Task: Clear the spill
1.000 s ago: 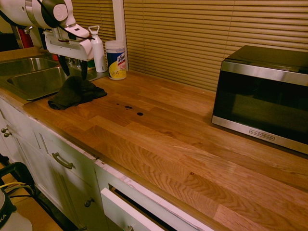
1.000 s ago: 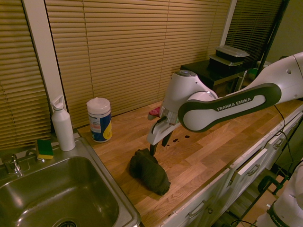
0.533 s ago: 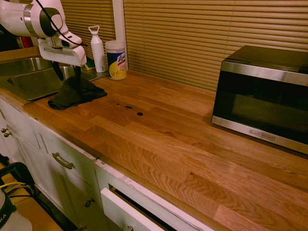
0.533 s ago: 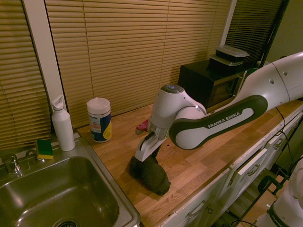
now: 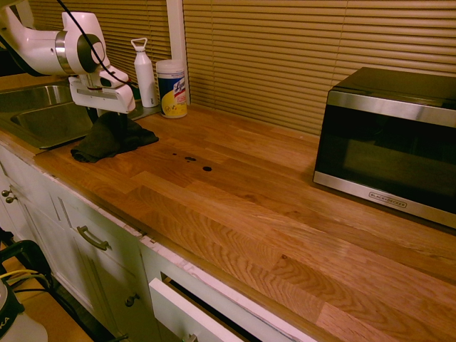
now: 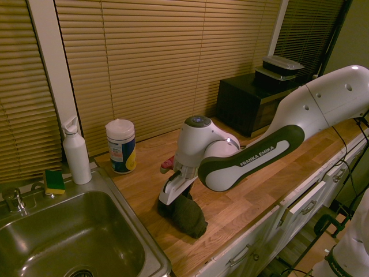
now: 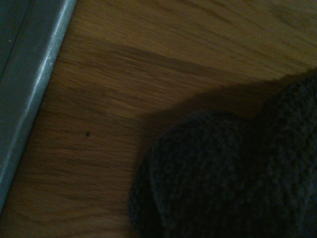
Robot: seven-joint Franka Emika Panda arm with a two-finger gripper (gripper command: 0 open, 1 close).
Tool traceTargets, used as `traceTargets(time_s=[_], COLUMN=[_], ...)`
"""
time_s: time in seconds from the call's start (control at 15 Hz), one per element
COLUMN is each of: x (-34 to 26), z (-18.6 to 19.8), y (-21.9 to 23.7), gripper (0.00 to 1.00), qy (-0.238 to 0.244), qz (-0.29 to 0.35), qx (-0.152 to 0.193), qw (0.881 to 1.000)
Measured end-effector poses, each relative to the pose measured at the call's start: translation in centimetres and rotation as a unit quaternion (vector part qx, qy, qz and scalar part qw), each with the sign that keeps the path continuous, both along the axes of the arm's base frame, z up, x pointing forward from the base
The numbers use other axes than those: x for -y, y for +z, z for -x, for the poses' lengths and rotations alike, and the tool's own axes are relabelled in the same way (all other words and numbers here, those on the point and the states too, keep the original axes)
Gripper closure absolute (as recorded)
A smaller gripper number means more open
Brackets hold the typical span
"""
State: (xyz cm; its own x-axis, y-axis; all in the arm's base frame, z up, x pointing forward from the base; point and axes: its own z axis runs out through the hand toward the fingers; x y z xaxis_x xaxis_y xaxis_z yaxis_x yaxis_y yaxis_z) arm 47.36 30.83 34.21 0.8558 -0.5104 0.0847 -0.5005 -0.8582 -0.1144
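Spill drops (image 5: 189,159) sit on the wooden desk (image 5: 285,214), apart from the dark cloth (image 5: 107,139) beside the sink (image 5: 43,117), where the claw (image 5: 105,120) hangs released (fingers spread), so a shallow pinch could slip off the folds.

A few small dark drops, the spill (image 5: 189,159), dot the wooden counter (image 5: 285,214), seemingly still wet.

Wooden countertop (image 5: 271,214) bearing a black microwave (image 5: 388,139) at one end; steel sink (image 6: 69,242) at the other. Behind the sink: white bottle (image 6: 76,153), wipes canister (image 6: 121,146), and what appears to be a sponge (image 6: 55,181). Slatted blinds (image 5: 285,50) behind.
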Motion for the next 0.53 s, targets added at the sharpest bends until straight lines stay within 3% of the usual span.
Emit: traceTargets(time_s=[0.53], x=[0.76], z=[-1.28], y=[-0.31], gripper=[1.00], qy=[0.005], qz=[0.015], qx=[0.003], qw=[1.000])
